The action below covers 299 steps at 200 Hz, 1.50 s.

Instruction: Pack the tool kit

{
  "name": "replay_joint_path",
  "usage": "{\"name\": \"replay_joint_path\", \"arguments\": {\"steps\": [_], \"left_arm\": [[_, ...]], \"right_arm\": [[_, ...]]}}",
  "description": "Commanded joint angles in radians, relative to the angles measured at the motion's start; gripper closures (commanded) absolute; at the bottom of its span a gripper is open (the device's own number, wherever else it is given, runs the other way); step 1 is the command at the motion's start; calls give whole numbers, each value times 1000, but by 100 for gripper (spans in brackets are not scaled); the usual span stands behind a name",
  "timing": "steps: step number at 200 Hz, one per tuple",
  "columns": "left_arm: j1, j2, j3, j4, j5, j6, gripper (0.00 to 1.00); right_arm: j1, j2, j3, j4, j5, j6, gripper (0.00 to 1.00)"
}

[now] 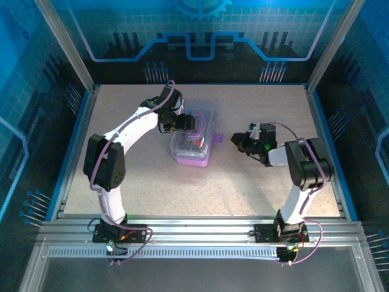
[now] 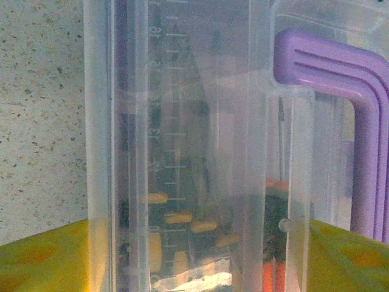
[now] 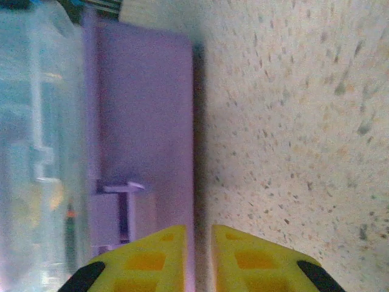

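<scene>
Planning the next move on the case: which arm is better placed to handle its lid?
Left. The left pincer has the clear lid of the case between its fingers; the right pincer sits apart from it, nearly closed.

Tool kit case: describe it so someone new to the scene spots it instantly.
On the speckled table, look just left of centre, where the left gripper reaches in. The case is a small rectangular box, clear lid over a purple base, with a purple handle. Its neighbours are black-and-white arms; it alone is translucent and purple.
</scene>
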Motion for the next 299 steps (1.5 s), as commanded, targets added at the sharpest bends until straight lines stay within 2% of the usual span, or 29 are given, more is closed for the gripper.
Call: {"name": "replay_joint_path", "arguments": {"steps": [1,51,125,188,243,299], "left_arm": [[-14,124,-64,-111,23,-8,65],[-16,116,-89,-85,6,-22,69],[-31,174,-79,-119,-103,-22,75],[-36,188,-77,-112,-80,-24,75],[-37,183,-70,-112,-61,-21,75],[-36,174,-68,-114,-49,-19,75]], "right_arm": [[30,74,30,66,29,21,81],[65,148,76,131,-1,47,79],[91,199,102,232,-32,116,78],[96,162,100,303,-71,166,77],[118,76,99,279,-88,154,67],[130,76,106,304,-98,171,59]]}}
